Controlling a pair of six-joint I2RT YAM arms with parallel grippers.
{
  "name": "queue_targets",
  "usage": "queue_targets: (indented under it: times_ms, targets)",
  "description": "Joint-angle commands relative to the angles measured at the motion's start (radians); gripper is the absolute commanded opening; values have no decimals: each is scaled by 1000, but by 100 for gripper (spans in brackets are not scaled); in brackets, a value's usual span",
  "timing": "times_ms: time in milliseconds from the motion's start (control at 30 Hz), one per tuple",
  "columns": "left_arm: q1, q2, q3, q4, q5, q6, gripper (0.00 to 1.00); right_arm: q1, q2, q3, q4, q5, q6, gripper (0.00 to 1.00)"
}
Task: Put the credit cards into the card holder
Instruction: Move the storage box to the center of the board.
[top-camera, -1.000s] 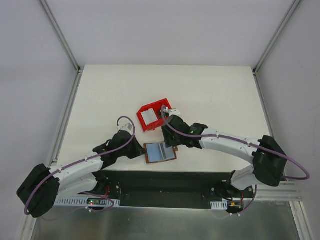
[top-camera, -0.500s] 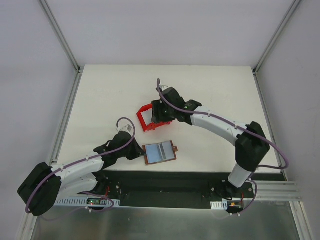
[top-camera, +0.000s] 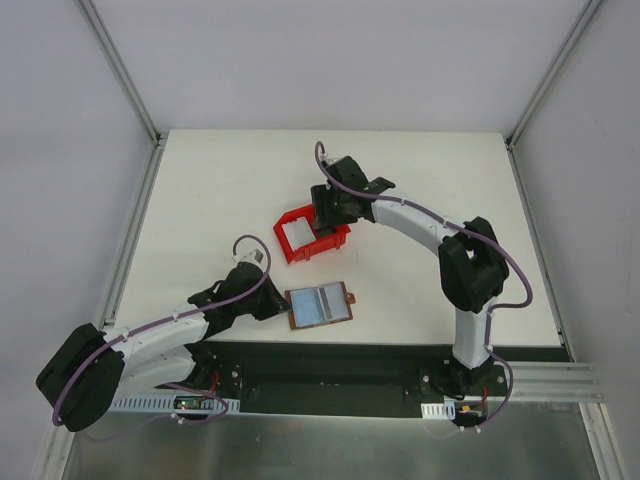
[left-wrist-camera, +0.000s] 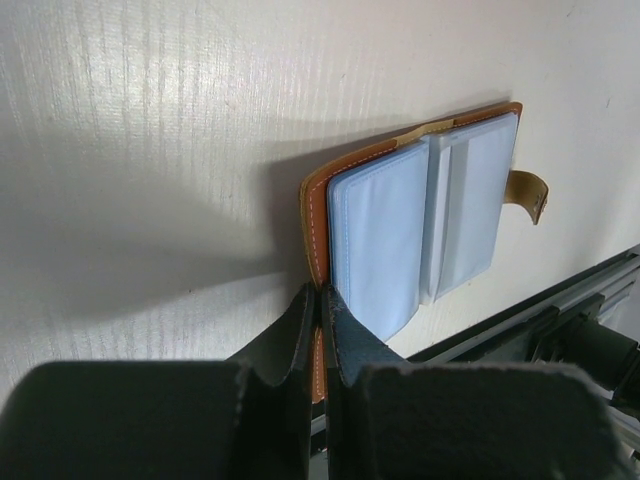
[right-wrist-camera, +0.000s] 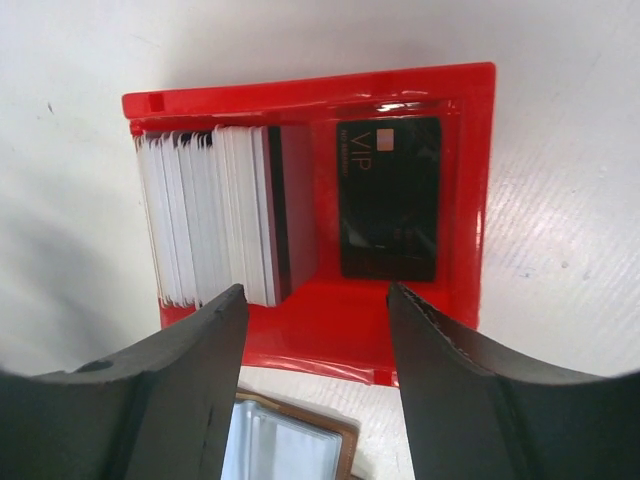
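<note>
The brown card holder (top-camera: 320, 303) lies open near the table's front edge, its pale blue sleeves (left-wrist-camera: 385, 235) facing up. My left gripper (top-camera: 283, 305) is shut on the holder's brown left edge (left-wrist-camera: 315, 215), fingertips meeting at the seam (left-wrist-camera: 322, 298). The credit cards stand as a white stack (right-wrist-camera: 205, 215) on edge in the left half of a red bin (right-wrist-camera: 310, 88). A black VIP card (right-wrist-camera: 390, 198) lies flat in its right half. My right gripper (right-wrist-camera: 318, 295) hangs open above the bin's near wall, holding nothing. From above it sits over the bin (top-camera: 322, 222).
The red bin (top-camera: 310, 250) sits mid-table, just behind the holder. The holder's clasp tab (left-wrist-camera: 528, 190) sticks out on its right side. A black rail (top-camera: 330, 365) runs along the near table edge. White walls with metal posts enclose the table.
My right arm has swung from beside the holder to over the red bin, and its jaws have opened wider. The left gripper and the holder have not moved.
</note>
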Motion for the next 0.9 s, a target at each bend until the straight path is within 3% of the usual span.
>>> queue_targets:
  times_ms: [0,867]
  targets:
    - [10,16,4,-7,-27,2,0,-16,-20,-3,-27,-4,-44,61]
    - [12,40,22,-7,-9,9,0,-68,-206,-277,26,80,-107,64]
